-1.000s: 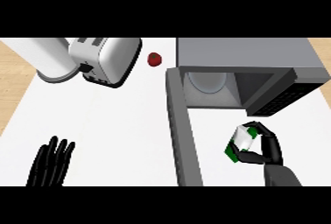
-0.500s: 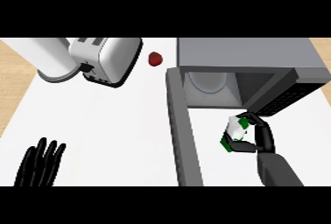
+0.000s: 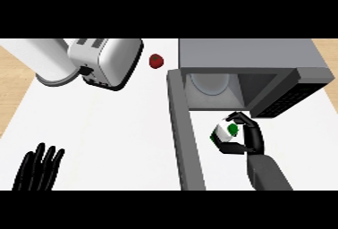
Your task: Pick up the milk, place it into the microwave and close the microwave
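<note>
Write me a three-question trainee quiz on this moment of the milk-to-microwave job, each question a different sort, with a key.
1. True or false: the microwave has its door shut.
2. Which hand holds the milk carton? A) left hand B) right hand C) neither
3. Fill in: the small red object lies between the microwave and the ____.

Key
1. False: the door stands open and the round plate inside shows.
2. B: the right hand's fingers curl round the carton just in front of the opening; the left hand rests open at the lower left.
3. toaster
</note>
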Action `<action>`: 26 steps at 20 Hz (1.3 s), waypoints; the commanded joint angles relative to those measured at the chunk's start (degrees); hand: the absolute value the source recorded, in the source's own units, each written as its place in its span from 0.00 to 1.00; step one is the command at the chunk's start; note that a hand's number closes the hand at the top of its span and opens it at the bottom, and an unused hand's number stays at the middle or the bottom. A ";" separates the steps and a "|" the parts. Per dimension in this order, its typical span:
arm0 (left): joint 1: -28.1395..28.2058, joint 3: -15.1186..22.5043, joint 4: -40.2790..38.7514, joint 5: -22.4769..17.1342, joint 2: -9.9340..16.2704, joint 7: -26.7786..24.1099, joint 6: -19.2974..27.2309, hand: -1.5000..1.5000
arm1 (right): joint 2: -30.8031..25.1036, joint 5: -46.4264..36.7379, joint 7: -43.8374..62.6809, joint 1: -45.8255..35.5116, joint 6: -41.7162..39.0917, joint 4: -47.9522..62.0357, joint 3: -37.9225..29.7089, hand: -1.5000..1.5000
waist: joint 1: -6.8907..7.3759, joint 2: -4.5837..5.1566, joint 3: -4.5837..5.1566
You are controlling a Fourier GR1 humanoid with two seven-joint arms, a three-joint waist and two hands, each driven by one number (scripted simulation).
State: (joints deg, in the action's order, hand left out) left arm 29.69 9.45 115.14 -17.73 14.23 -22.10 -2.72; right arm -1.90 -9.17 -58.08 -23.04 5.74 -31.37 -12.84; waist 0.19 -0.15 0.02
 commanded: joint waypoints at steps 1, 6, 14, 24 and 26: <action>2.60 -2.23 -2.75 -0.22 0.18 -3.95 -3.46 0.00 | 0.18 1.29 2.22 1.58 -1.05 -6.70 1.32 1.00 | 0.03 0.01 0.00; -0.91 -3.03 0.19 -1.01 0.02 2.47 -2.02 0.00 | 1.86 4.53 9.74 2.82 10.56 -14.49 10.19 1.00 | 0.04 0.02 -0.02; -2.80 -8.84 -7.48 -4.15 0.67 -1.84 -7.57 0.00 | 1.14 0.27 22.32 -5.54 15.40 -16.01 8.95 1.00 | 0.16 0.12 0.01; -2.18 -6.09 -5.59 -1.01 -1.79 -0.74 -7.36 0.00 | -5.62 -4.86 23.07 -21.04 20.28 5.14 6.13 1.00 | 1.59 0.66 -0.07; -2.58 -5.56 -3.54 -0.95 -2.05 0.93 -6.47 0.00 | -5.29 -6.58 25.93 -25.10 24.91 9.18 5.88 1.00 | 2.29 0.89 -0.09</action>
State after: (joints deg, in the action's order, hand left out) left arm 27.02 3.05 111.21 -19.33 12.79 -21.06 -8.86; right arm -5.35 -13.64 -33.63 -42.33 26.79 -29.52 -5.86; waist 1.64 0.43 -0.04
